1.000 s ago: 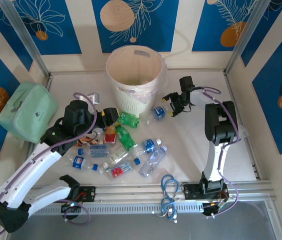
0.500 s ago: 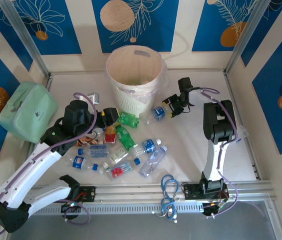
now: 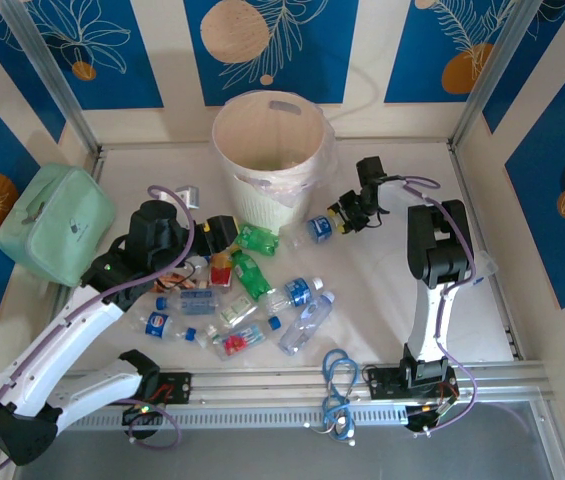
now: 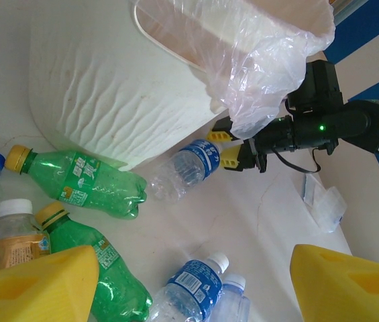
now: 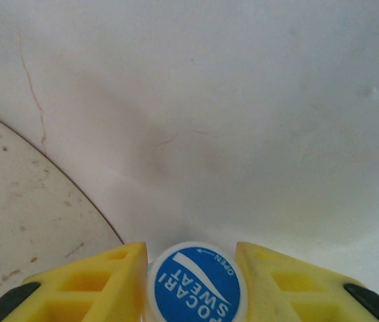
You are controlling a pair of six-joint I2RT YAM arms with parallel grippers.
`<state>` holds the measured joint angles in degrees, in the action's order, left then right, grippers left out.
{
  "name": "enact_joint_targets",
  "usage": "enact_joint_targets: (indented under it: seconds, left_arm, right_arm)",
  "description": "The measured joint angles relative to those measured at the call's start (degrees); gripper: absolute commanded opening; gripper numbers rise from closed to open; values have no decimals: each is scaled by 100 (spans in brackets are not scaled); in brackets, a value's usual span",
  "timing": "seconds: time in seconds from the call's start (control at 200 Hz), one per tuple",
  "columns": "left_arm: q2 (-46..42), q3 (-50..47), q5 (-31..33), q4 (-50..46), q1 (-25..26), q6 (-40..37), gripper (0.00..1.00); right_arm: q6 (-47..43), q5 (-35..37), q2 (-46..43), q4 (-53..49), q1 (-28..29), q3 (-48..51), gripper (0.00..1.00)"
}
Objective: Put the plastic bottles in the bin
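Bin (image 3: 262, 195) holds a clear liner (image 4: 269, 47); bottles (image 3: 300, 292) lie beside it.

The blue bottle cap (image 5: 196, 285) reads "POCARI SWEAT" and "OPEN".

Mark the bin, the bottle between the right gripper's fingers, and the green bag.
bin (image 3: 262, 205): top external view, front wall.
bottle (image 5: 196, 287): right wrist view, blue cap top.
green bag (image 3: 57, 225): top external view, middle of its top.
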<state>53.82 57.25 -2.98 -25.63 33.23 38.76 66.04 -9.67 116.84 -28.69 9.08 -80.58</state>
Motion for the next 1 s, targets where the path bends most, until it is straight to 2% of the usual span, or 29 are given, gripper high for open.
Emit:
enact_joint_targets:
  seconds: [0.24, 0.51, 0.705, 1.0]
  left_arm:
    - [2, 0, 0, 13, 0, -4, 76]
    - [68, 44, -96, 55, 0, 0, 81]
    - [297, 260, -555, 205, 0, -46, 84]
    - [767, 697, -1322, 525, 2, -216, 94]
  right_arm:
    - [-24, 0, -667, 173, -144, 678, 34]
    - [-166, 59, -2146, 382, -199, 1641, 32]
    - [-446, 236, -3523, 116, -177, 2105, 32]
    - [-715, 474, -5635, -466, -83, 2146, 32]
